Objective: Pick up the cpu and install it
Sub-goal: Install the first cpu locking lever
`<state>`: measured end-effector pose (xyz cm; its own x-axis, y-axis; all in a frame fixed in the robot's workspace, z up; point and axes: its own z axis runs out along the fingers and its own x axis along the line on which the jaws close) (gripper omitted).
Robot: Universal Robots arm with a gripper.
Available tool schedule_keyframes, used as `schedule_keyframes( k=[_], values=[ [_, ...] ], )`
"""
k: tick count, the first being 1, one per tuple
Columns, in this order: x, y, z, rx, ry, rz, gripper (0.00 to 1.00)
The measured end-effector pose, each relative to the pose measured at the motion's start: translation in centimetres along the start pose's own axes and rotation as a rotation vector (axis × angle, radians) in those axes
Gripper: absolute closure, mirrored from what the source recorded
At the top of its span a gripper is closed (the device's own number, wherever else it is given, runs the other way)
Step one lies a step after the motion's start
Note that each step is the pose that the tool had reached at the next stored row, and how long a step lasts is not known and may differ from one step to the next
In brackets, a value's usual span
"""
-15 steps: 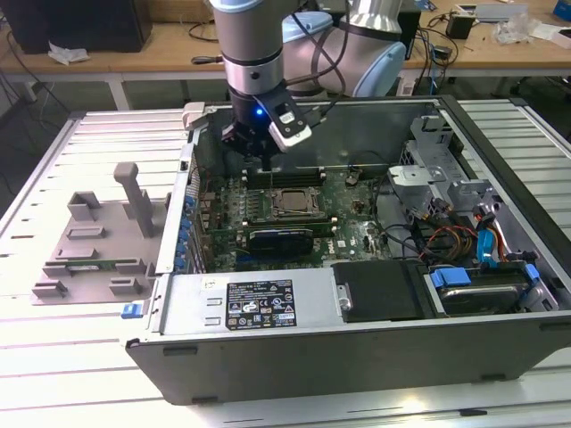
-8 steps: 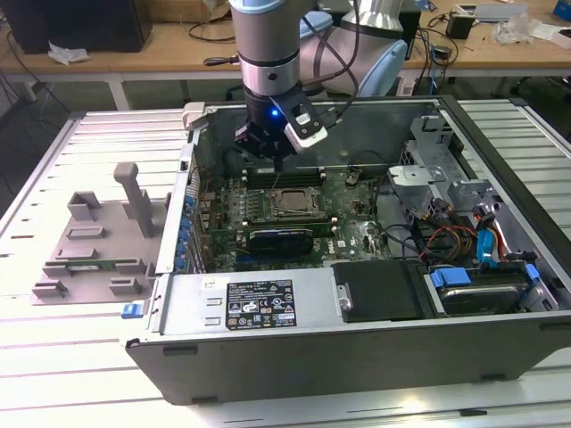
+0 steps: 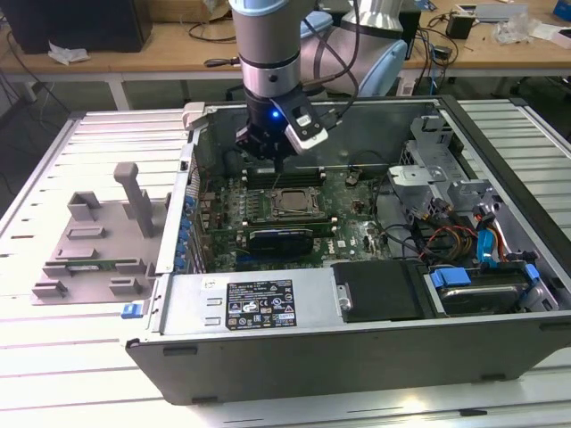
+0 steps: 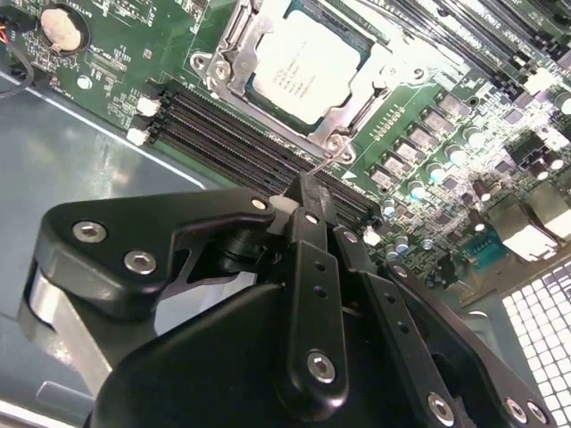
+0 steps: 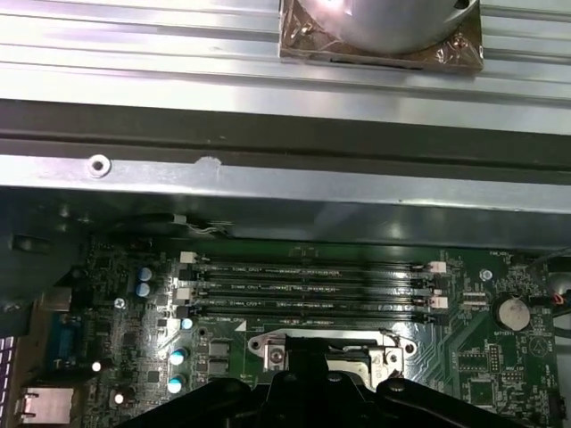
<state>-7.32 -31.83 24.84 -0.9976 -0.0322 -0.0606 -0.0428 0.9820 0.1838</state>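
The gripper (image 4: 302, 192), fingers closed on nothing, hangs above the memory slots (image 4: 234, 134), just beside the socket-seated cpu (image 4: 303, 67).

One cpu (image 4: 303, 67), one computer case (image 3: 375, 352), one tray (image 3: 98, 248)

Bright even light, glare on cpu (image 4: 308, 64), soft shadows

A pale ribbed metal table (image 3: 53, 357) spreads beneath me across the lower frame. Behind it, along the top edge, I see a long wooden-topped table (image 3: 178, 52) carrying a black box (image 3: 80, 22) at upper left and loose dark cables (image 3: 434, 20) at upper right.
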Motion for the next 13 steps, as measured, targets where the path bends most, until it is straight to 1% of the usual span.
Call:
schedule_keyframes(
  k=[1, 2, 4, 5, 10, 13],
  values=[
    [-0.24, -0.07, 0.06, 0.0000, 0.0004, 0.000, 0.89],
    [-0.76, -0.22, 0.15, -0.0001, 0.0019, 0.000, 0.89],
    [-1.56, -0.42, 0.28, -0.0001, 0.0046, 0.001, 0.89],
    [-1.78, -0.46, 0.34, -0.0002, 0.0051, 0.001, 0.89],
    [-1.82, -0.48, 0.47, -0.0004, 0.0046, 0.003, 0.89],
    [-1.80, -0.54, 0.79, 0.0000, 0.0047, 0.004, 0.89]
  ],
)
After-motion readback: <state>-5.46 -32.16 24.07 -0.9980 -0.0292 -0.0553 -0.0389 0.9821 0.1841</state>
